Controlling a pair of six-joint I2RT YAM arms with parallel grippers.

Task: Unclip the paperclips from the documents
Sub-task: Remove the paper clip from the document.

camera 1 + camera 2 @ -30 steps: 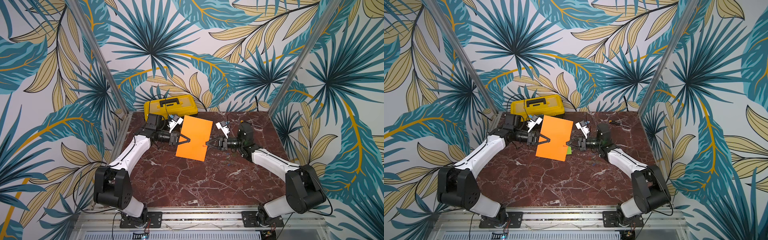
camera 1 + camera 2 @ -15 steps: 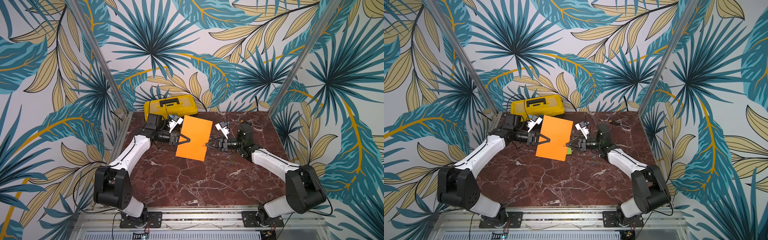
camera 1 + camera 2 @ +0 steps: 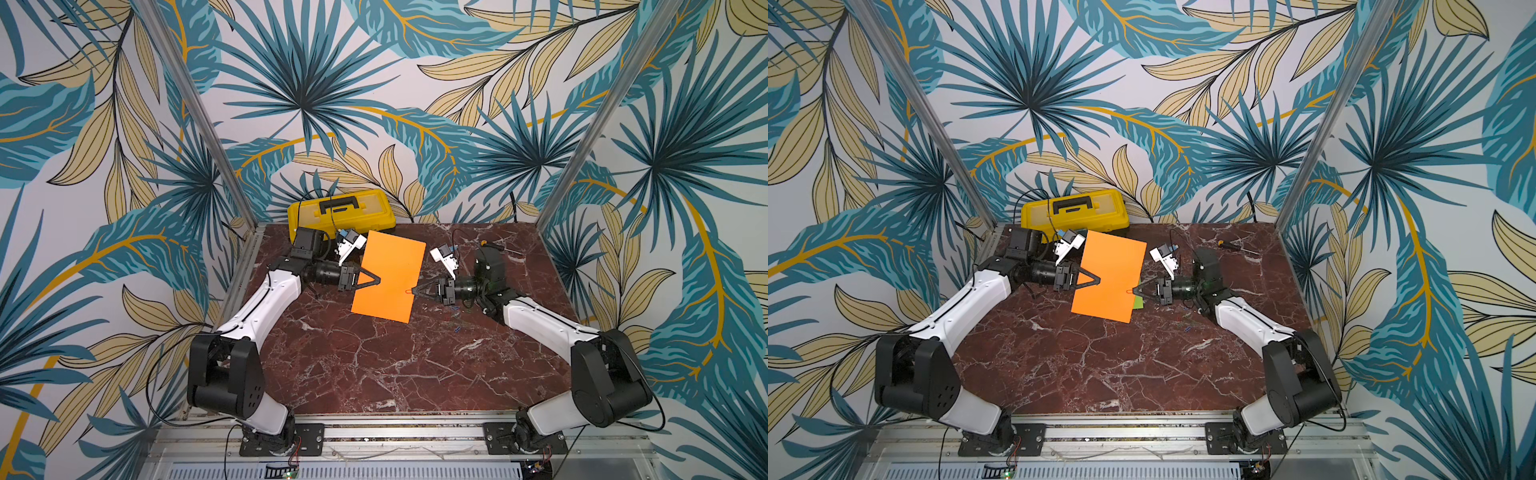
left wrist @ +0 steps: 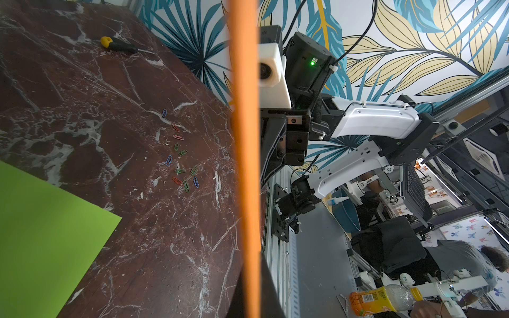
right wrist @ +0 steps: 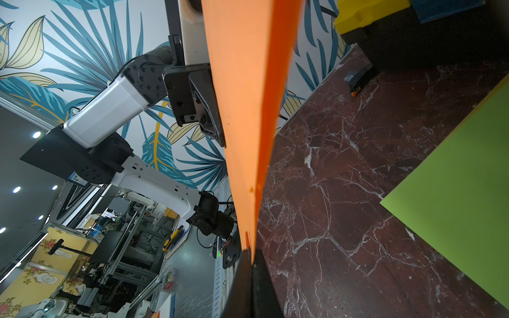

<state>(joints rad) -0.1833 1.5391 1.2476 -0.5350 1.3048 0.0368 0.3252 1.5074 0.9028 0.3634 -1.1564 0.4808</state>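
Observation:
An orange document [image 3: 390, 276] hangs tilted above the table between both arms; the wrist views see it edge-on [image 4: 245, 137] [image 5: 248, 96]. My left gripper [image 3: 378, 281] [image 4: 252, 278] is shut on its left edge. A red paperclip [image 3: 408, 291] [image 5: 247, 238] sits on its right edge, and my right gripper [image 3: 414, 291] [image 5: 252, 256] is shut on it there. A lime green document [image 3: 1138, 302] [image 4: 41, 234] [image 5: 454, 192] lies flat on the table under the orange one. Several loose paperclips [image 4: 181, 165] [image 3: 453, 320] lie on the marble below the right arm.
A yellow-and-black toolbox [image 3: 340, 210] stands at the back wall behind the left arm. A small yellow-handled screwdriver [image 3: 1229, 246] [image 4: 118, 45] lies at the back right. The dark red marble table [image 3: 374, 365] stretches toward the front rail.
The right gripper's jaws have closed at the sheet's right edge. Both arms and the orange sheet hold the same place.

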